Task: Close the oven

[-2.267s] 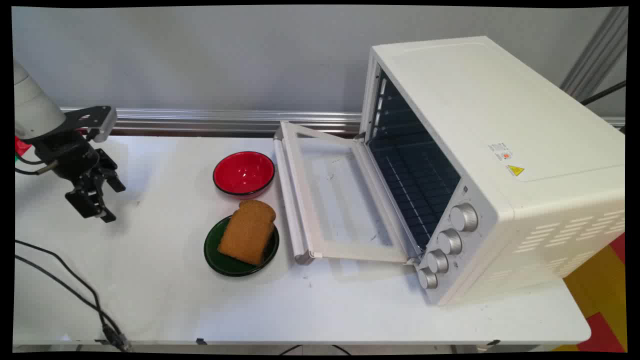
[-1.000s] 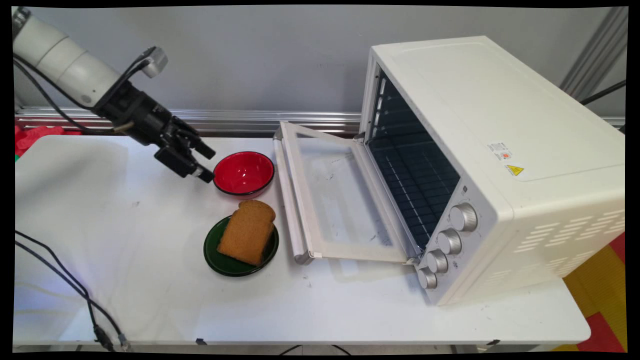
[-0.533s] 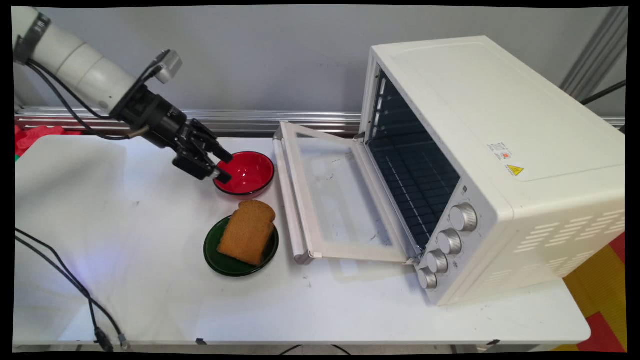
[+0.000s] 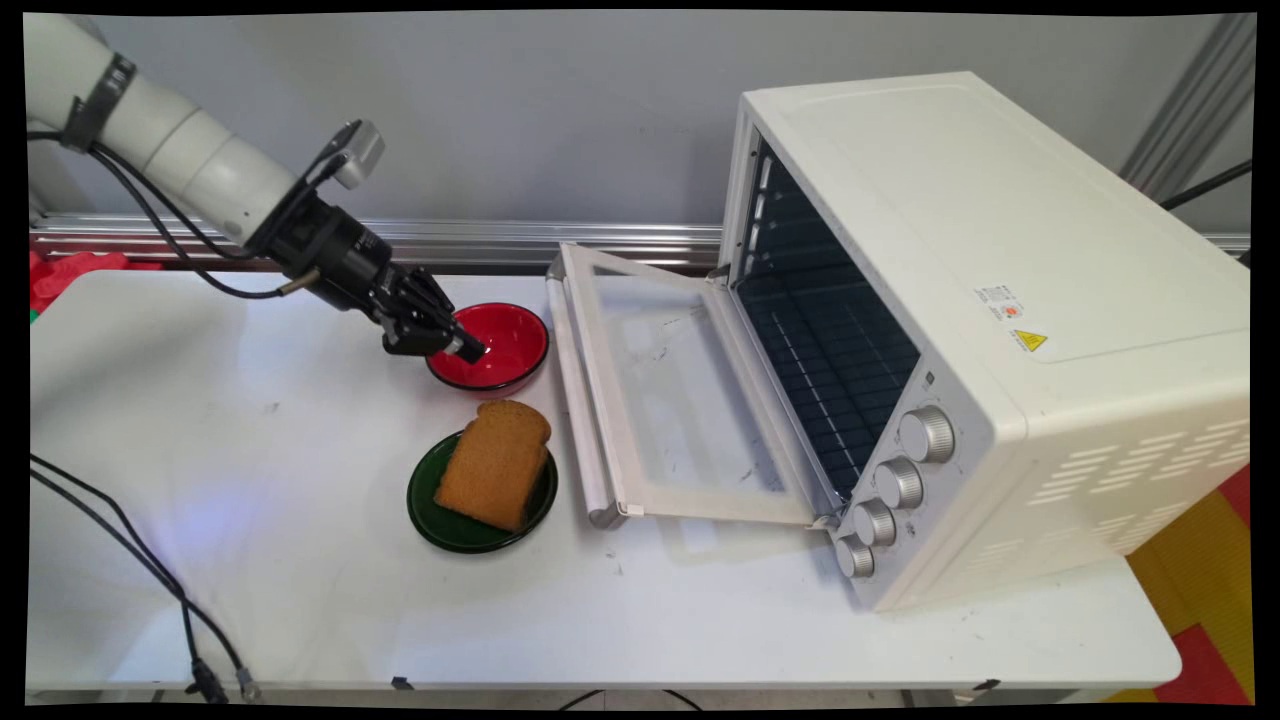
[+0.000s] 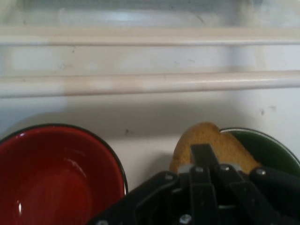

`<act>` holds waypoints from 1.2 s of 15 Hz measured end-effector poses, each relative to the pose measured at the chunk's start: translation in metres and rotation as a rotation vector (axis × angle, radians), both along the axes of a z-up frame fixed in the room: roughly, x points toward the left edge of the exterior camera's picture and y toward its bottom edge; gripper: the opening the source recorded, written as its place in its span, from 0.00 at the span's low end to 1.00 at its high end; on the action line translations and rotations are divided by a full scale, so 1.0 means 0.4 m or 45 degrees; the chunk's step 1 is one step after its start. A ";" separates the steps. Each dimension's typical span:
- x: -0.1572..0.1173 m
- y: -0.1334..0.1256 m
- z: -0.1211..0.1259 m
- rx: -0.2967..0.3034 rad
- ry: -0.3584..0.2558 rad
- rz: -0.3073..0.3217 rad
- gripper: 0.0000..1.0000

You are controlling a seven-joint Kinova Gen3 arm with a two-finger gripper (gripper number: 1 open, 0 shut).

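A: Largest item?
B: Boxy white toaster oven (image 4: pixel 985 330) on the right of the white table (image 4: pixel 300 600). Its glass door (image 4: pixel 665 385) is folded down flat toward the left, dark wire rack visible inside, four silver knobs (image 4: pixel 893 488) down the front corner.

A: The arm?
B: White arm (image 4: pixel 170 150) reaches in from the upper left, black cables trailing from it.

A: Dishes?
B: Round red bowl with a dark rim (image 4: pixel 495 347) left of the oven door, nothing visible inside it. Just nearer the camera, a small dark green plate (image 4: pixel 445 525) carrying a brown bread slice (image 4: pixel 495 463) that overhangs the plate's far edge.

A: Gripper?
B: Black two-finger gripper (image 4: pixel 462 346) sits over the red bowl's left rim; contact can't be confirmed. Fingers appear drawn together, holding nothing. In the hand view one finger (image 5: pixel 203 157) overlaps the bread, with the bowl at lower left.
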State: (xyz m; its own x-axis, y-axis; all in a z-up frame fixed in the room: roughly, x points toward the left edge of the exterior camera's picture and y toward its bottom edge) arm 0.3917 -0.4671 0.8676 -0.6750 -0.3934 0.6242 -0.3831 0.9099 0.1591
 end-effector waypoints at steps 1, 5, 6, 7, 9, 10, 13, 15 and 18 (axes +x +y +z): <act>-0.002 -0.002 -0.010 -0.002 0.000 -0.004 0.00; -0.028 -0.015 -0.068 -0.032 0.019 -0.018 0.00; -0.039 -0.020 -0.086 -0.042 0.026 -0.019 0.00; -0.049 -0.025 -0.102 -0.052 0.030 -0.017 0.00; -0.070 -0.036 -0.139 -0.072 0.037 -0.010 0.00; -0.079 -0.040 -0.154 -0.078 0.038 -0.005 0.00; -0.105 -0.050 -0.199 -0.094 0.042 0.006 0.00; -0.121 -0.056 -0.225 -0.103 0.048 0.009 0.00; -0.141 -0.064 -0.250 -0.115 0.062 0.014 0.00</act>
